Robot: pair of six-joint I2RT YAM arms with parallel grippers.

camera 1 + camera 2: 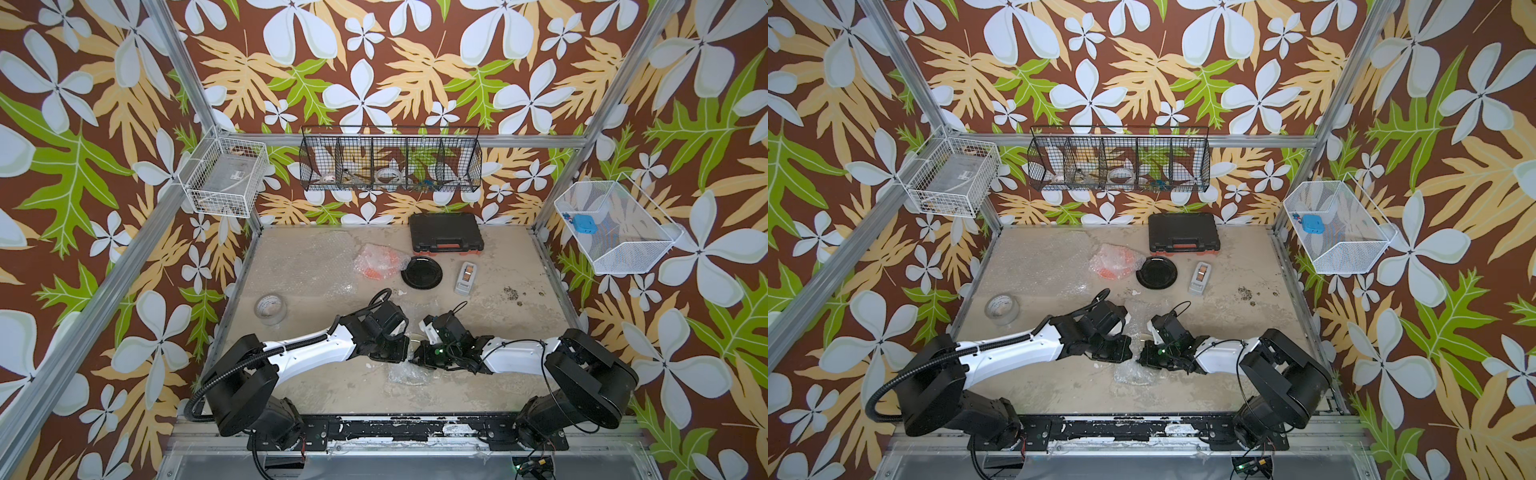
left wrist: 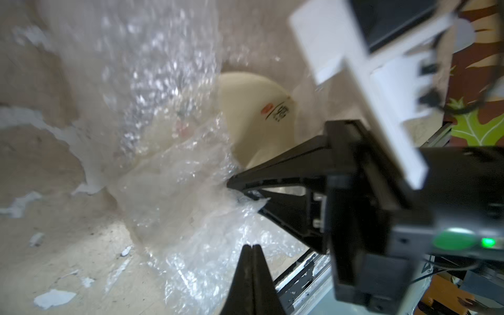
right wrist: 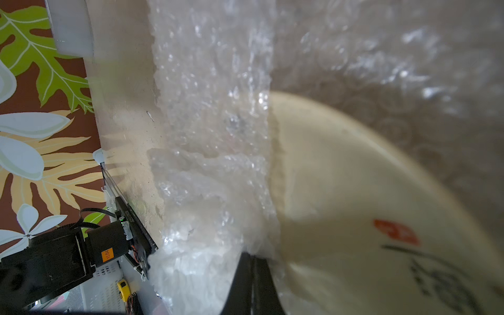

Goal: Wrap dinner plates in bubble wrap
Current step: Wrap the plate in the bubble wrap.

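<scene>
My left gripper [image 2: 252, 246] has its jaws pressed flat together, tips against the wrap [image 2: 177, 188]; I cannot tell whether a fold is caught. My right gripper [image 2: 231, 186] is pinched on a crumpled edge of that wrap. The cream plate [image 2: 253, 114] sits just beyond both tips, half under the clear, bubbly, shiny sheet. It bears a red mark and dark strokes.

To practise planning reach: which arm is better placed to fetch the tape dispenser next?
Right, probably: the tape dispenser lies on its side of the table, beyond the right end effector pinching bubble wrap.
</scene>
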